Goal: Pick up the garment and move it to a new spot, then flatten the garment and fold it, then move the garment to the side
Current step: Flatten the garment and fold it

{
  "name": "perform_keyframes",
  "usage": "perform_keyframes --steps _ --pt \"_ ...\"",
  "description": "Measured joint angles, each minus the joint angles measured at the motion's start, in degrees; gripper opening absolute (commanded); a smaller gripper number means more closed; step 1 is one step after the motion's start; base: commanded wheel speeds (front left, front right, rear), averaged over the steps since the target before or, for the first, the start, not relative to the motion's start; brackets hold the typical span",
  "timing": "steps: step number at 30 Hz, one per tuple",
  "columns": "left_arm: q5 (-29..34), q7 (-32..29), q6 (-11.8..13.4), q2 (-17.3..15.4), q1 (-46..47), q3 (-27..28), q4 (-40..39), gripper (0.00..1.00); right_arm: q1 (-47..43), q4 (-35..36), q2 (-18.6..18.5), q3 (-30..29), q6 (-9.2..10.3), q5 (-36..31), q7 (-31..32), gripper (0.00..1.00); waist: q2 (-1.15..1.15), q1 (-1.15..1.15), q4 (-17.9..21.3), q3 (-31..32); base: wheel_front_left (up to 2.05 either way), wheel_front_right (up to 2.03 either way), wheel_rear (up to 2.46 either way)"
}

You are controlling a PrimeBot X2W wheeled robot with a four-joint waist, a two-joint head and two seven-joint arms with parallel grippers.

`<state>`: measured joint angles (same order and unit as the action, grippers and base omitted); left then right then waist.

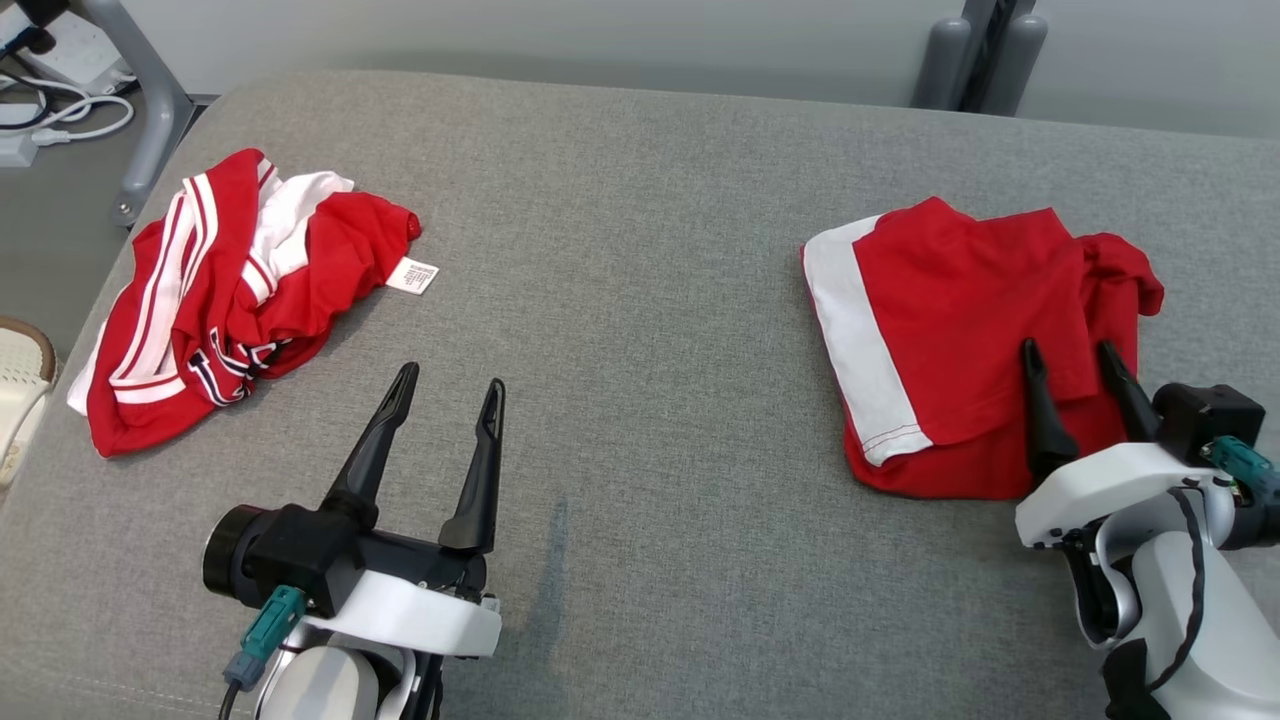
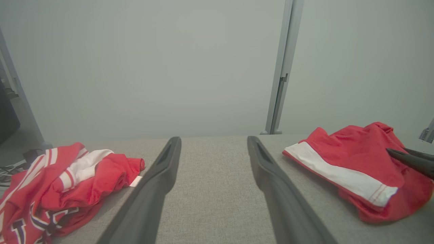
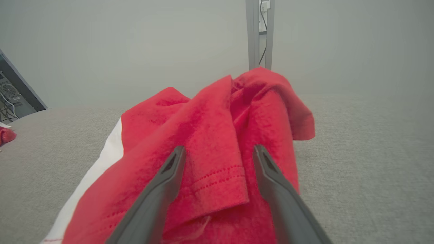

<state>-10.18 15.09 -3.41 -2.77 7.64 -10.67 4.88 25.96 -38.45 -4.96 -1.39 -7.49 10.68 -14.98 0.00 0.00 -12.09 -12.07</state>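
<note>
A red garment with a white band lies roughly folded at the right of the grey table; it also appears in the left wrist view and the right wrist view. My right gripper is open over its near edge, the fingers straddling a hemmed fold; whether they touch the cloth I cannot tell. A second, crumpled red garment with white stripes lies at the left. My left gripper stands open above bare table between the two, holding nothing.
A white label sticks out of the striped garment. The grey cloth-covered table has its left edge near a metal leg, cables and a pale woven object. A grey post stands behind the far edge.
</note>
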Motion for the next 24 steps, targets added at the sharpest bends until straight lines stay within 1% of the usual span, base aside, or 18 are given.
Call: perform_keyframes --steps 2,3,5,9,13,15,20,22,24 --pt "0.0 0.0 0.03 0.0 0.02 -0.02 -0.13 1.0 0.43 -0.98 -0.01 0.56 0.0 0.27 0.0 1.0 0.0 0.0 -0.12 -0.2 0.0 0.0 0.0" --pt "0.01 0.0 0.03 0.0 0.04 -0.02 -0.14 1.0 0.55 -1.42 0.0 1.13 0.0 0.63 0.0 0.49 0.0 0.0 -0.15 -0.25 0.0 0.0 0.0" --pt "0.0 0.0 0.15 0.0 0.19 -0.01 -0.15 1.0 0.62 -2.15 0.05 2.14 0.0 1.29 0.0 0.01 0.0 0.0 -0.15 -0.22 0.0 0.0 0.0" --pt "-0.01 0.0 0.27 0.0 0.21 -0.03 0.01 1.0 0.88 -1.75 -0.22 3.04 0.0 1.65 0.0 0.0 0.0 0.0 -0.08 0.28 0.0 0.0 0.0" --pt "-0.47 0.0 0.58 -0.01 0.14 -0.51 0.29 1.0 0.64 0.99 -0.11 4.87 0.0 2.59 0.0 0.0 0.0 0.0 0.02 1.69 0.0 0.0 0.0" --pt "-0.53 0.0 0.8 0.0 -0.05 -0.71 0.32 1.0 0.65 2.15 0.04 6.7 0.0 3.22 0.0 0.0 0.0 0.0 0.04 2.43 0.0 0.0 0.0" --pt "-1.15 0.0 1.33 0.0 -0.71 -1.2 0.58 1.0 2.82 4.27 0.67 14.55 0.0 5.35 0.0 0.0 0.0 0.0 0.09 4.62 0.0 0.0 0.0" --pt "-1.43 0.0 1.54 0.0 -1.33 -1.52 0.74 1.0 4.89 5.34 1.01 18.8 0.0 6.82 0.01 0.0 0.0 0.0 0.1 5.63 0.0 0.0 0.0" --pt "-1.69 0.0 1.93 0.0 -1.74 -1.81 0.86 1.0 6.97 6.78 1.47 22.46 0.0 9.62 0.0 0.0 0.0 0.0 0.09 6.64 0.0 0.0 0.0"
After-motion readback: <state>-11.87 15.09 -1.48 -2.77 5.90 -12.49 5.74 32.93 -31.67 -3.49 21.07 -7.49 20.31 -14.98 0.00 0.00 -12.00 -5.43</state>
